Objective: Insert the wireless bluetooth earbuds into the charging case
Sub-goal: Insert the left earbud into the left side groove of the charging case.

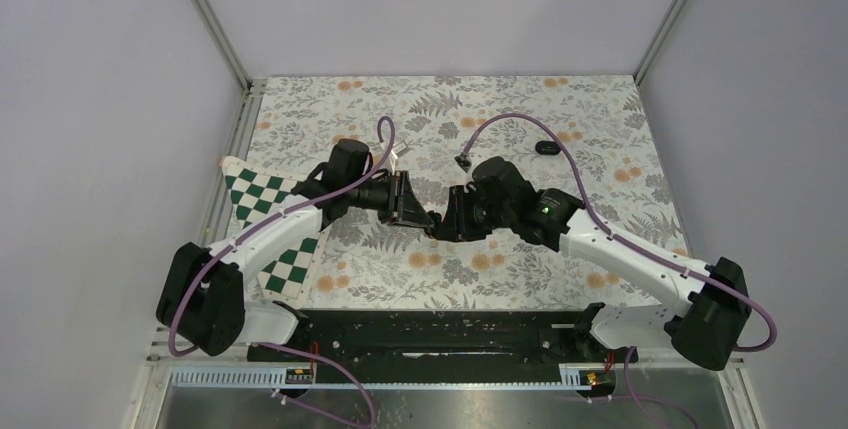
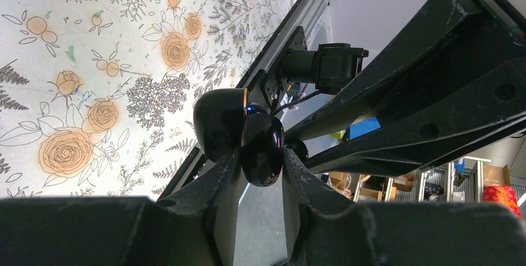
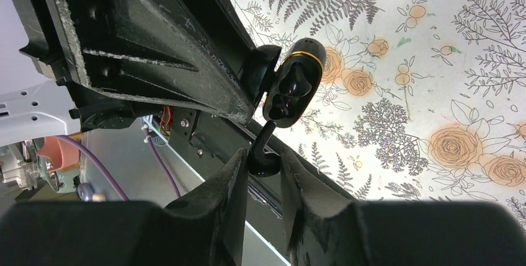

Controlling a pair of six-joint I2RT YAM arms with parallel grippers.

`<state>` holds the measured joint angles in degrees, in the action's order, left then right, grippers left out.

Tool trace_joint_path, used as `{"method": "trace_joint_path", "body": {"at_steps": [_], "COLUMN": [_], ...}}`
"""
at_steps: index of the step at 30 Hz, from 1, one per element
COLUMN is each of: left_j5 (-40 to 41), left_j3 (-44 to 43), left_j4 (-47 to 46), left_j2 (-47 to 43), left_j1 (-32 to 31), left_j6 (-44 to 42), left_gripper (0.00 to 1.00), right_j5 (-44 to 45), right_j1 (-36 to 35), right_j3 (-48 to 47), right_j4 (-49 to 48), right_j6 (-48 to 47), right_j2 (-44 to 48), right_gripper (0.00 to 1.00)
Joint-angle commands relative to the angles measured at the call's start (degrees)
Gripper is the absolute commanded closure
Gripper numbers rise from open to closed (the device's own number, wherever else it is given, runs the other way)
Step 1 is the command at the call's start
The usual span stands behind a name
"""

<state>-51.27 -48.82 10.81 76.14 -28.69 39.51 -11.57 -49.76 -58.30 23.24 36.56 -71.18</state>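
2 grippers meet tip to tip: left gripper (image 2: 260, 157) pinching charging case (image 2: 218, 122), right gripper (image 3: 263, 157) pinching earbud (image 3: 261, 165).

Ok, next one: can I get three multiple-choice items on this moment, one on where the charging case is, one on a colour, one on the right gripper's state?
1. Where is the charging case relative to the floral mat?
A. lying on it
B. held off it in the left gripper
C. tucked under a checkered cloth

2. What colour is the band around the case?
A. red
B. green
C. gold

3. What is the right gripper doing?
A. standing open, empty
B. shut on an earbud
C. shut on a cloth

Answers:
1 B, the left wrist view shows the case clamped there with the mat well behind it.
2 C, the right wrist view shows a shiny gold ring on the black shell.
3 B, a small black bud sits pinched at its tips, just below the case.
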Motion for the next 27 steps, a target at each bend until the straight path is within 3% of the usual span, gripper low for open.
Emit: {"method": "trace_joint_path", "body": {"at_steps": [1, 27], "left_j5": [-2.4, -4.5], "left_j3": [-0.8, -0.1], "left_j4": [-2.6, -5.3], "left_j2": [0.4, 0.7], "left_j1": [-0.1, 0.2], "left_j6": [0.0, 1.9], "left_gripper": [1.00, 1.00], "right_j5": [0.0, -2.3], "right_j1": [0.8, 1.2], "right_j3": [-0.1, 2.0], "right_j4": [-1.9, -4.1], "right_j6": [-0.1, 0.4], "right_j2": [-0.7, -1.2], "right_gripper": [1.00, 1.00]}}
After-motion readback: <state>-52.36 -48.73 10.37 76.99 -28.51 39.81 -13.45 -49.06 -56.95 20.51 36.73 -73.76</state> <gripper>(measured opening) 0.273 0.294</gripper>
